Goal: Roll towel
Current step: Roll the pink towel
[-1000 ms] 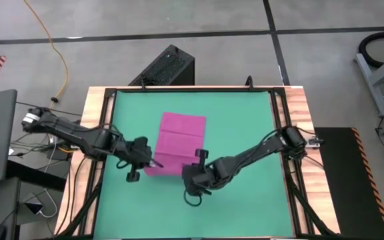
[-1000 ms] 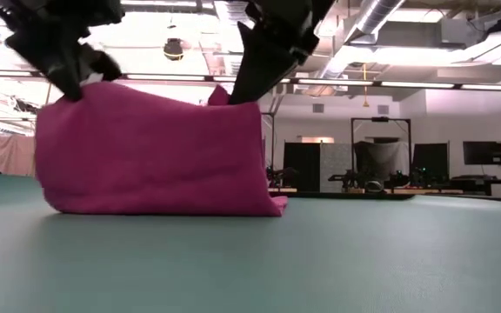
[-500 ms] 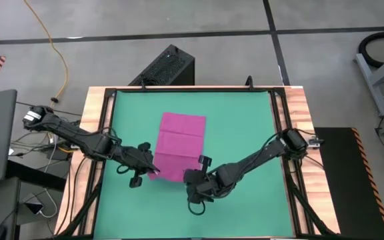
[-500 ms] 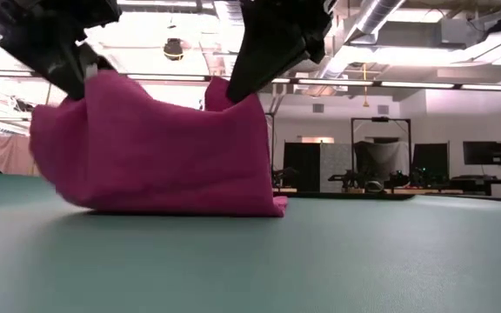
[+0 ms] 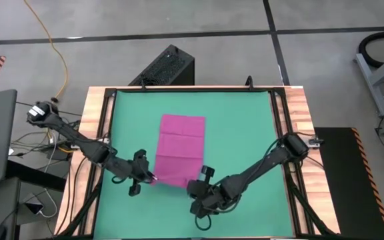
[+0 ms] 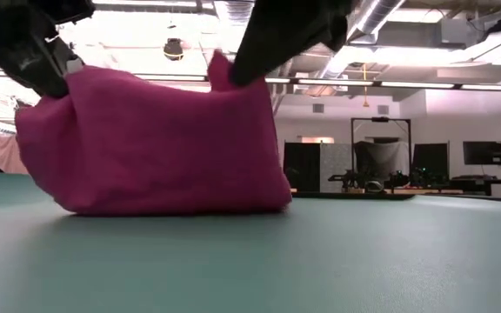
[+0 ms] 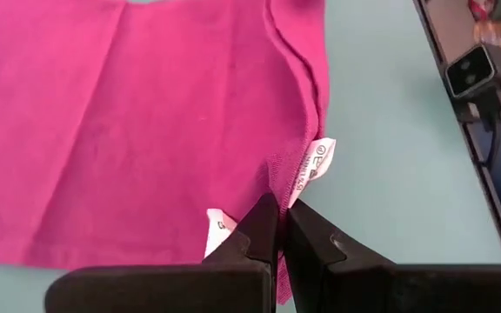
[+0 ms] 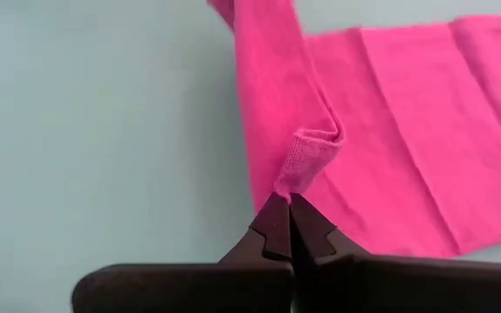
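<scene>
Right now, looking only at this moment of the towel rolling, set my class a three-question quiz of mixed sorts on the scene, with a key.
1. True or false: both grippers are shut on the towel.
2. Which part of the towel is raised off the green mat? A) the near edge, by the grippers B) the far edge C) the middle only
3. Fill in: beside the left gripper a small white ____ shows on the towel's edge.

Key:
1. True: the left gripper and the right gripper each pinch a near corner.
2. A
3. label
</scene>
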Robot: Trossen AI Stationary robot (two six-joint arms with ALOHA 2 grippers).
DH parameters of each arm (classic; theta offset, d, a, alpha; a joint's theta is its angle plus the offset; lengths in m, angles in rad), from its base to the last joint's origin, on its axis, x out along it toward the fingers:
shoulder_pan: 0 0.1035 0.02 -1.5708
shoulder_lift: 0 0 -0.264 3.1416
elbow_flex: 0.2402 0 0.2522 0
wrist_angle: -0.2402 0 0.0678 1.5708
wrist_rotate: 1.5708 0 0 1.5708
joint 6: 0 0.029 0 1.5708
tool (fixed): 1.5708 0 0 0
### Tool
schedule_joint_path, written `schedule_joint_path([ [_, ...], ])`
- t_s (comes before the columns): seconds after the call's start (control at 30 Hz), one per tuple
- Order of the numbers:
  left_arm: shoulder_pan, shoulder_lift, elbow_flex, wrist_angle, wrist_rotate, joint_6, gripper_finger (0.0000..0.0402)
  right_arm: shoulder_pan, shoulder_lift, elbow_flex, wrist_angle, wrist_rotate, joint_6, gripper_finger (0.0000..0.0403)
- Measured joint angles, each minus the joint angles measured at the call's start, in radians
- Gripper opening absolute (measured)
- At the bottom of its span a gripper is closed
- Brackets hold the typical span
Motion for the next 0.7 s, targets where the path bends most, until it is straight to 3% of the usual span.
schedule_joint_path([
  [0.37,-0.144,0.001,-0.116,0.153,-0.208,-0.166,0.0,0.019,0.167,-0.001,0.104,-0.012,-0.015,0.0001],
  [0.53,-0.189,0.004,-0.147,0.166,-0.248,-0.268,0.0,0.033,0.161,0.0,0.108,0.006,-0.016,0.0001],
  [0.7,-0.219,0.092,-0.149,0.207,-0.248,-0.322,0.0,0.056,0.147,0.0,0.098,0.035,0.002,0.0001],
])
